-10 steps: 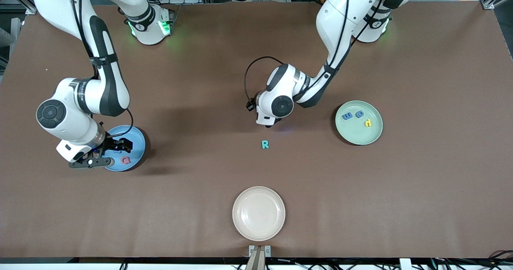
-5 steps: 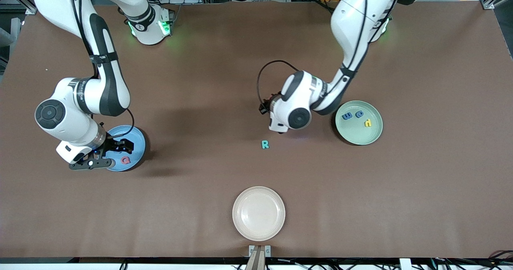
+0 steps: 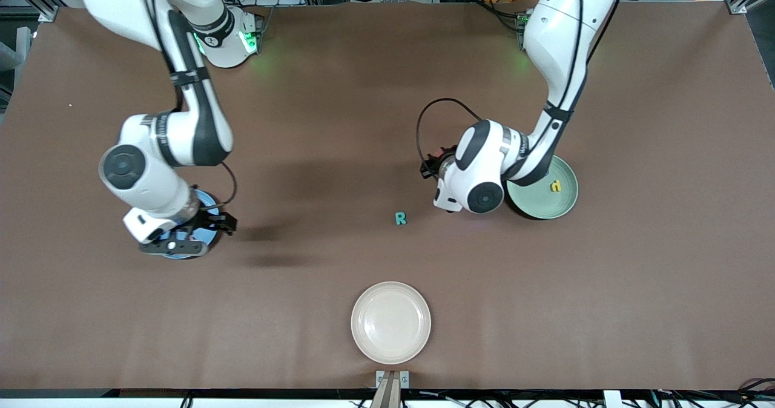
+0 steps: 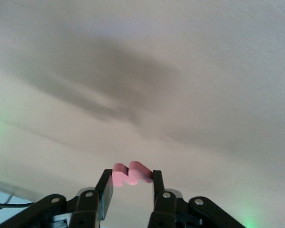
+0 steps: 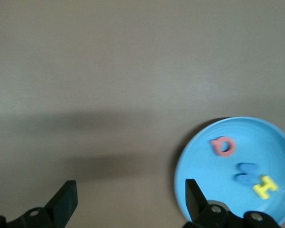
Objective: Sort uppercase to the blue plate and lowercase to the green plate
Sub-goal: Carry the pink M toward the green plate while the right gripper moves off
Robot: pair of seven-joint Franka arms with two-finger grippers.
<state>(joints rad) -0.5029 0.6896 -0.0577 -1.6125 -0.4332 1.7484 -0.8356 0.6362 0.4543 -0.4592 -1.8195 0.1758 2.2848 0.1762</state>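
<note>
Low in the frame's middle sits the cream plate. Above it, mid-frame, the teal R lies on the table. The left gripper pinches the red w. The green plate, holding a yellow letter, lies just beside it toward the left arm's end. The right gripper, spread wide and empty, hangs over the blue plate, which holds the red Q, blue M and yellow H.

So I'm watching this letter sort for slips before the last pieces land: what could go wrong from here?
1. The left end effector pinches the red w only by its edges; it could twist free before reaching the green plate.
2. The left wrist hangs low over that plate, so lowering might nudge the yellow letter there.
3. The right end effector, open beside the blue plate, has yet to fetch the teal R; it might clip the rim leaving.
</note>
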